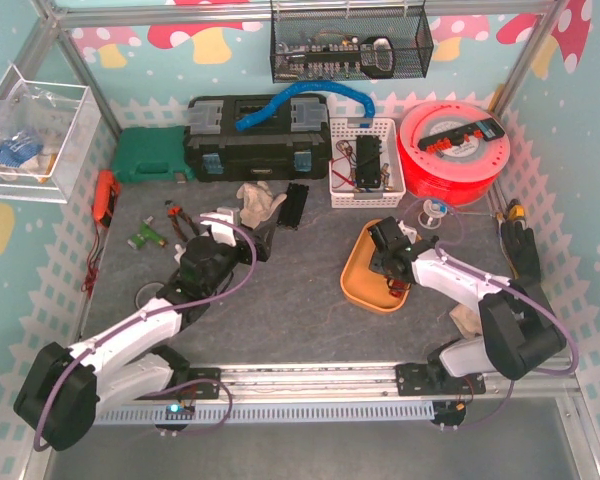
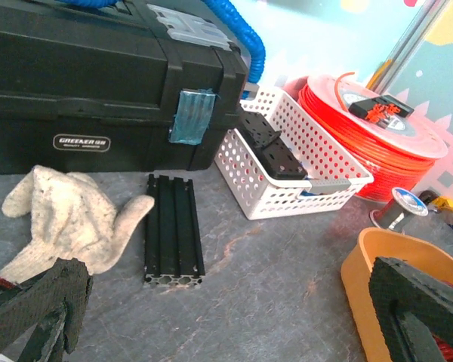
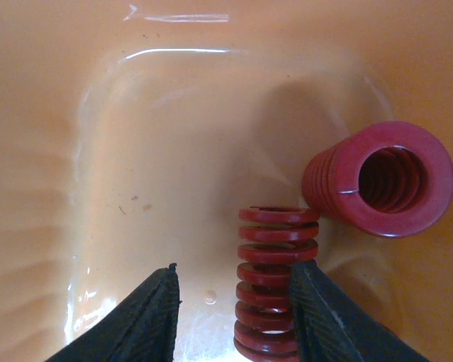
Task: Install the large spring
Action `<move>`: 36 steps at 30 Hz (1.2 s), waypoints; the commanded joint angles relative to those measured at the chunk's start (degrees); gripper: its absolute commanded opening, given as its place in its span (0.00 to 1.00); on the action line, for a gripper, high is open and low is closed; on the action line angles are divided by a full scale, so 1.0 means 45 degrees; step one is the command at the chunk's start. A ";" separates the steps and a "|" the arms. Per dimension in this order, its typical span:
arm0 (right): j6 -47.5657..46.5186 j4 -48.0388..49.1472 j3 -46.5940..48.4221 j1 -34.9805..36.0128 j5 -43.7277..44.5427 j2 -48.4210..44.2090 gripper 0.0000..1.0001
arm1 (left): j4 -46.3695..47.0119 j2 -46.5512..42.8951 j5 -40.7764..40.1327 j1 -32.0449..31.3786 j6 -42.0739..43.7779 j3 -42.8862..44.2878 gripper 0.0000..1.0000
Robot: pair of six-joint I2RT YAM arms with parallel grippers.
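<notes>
My right gripper [image 3: 234, 317] is open and low inside the orange tray [image 3: 136, 113]. A narrow red spring [image 3: 275, 264] lies lengthwise between its jaws, against the right finger [image 3: 325, 317] and apart from the left finger. A wider red spring [image 3: 385, 177] lies end-on just beyond, at the right. In the top view the right gripper [image 1: 385, 262] hangs over the tray [image 1: 358, 282]. My left gripper [image 2: 234, 317] is open and empty above the grey table, near a black aluminium rail [image 2: 172, 226]. It also shows in the top view [image 1: 252, 238].
A white glove [image 2: 60, 215] lies left of the rail. A black toolbox [image 2: 98, 83], a white perforated basket [image 2: 287, 162] and a red filament spool [image 2: 377, 128] stand behind. A green case [image 1: 150, 155] and hand tools [image 1: 175, 220] are at the left.
</notes>
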 commanded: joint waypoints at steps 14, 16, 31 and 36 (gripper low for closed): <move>0.0704 -0.0984 0.0207 -0.0028 0.0337 0.0183 0.47 | 0.0021 -0.0190 -0.0565 -0.0182 0.0345 -0.0108 0.99; 0.0738 -0.0964 0.0214 -0.0029 0.0284 0.0340 0.47 | 0.0023 -0.0254 -0.0616 -0.0203 0.0365 -0.0124 0.99; 0.0632 -0.0358 0.0179 -0.0046 -0.0225 0.1404 0.44 | -0.0005 -0.0214 -0.0749 -0.0268 0.0385 -0.0095 0.99; 0.0514 -0.0122 0.0130 -0.0029 -0.0294 0.1668 0.40 | -0.0004 -0.0199 -0.0788 -0.0275 0.0395 -0.0095 0.99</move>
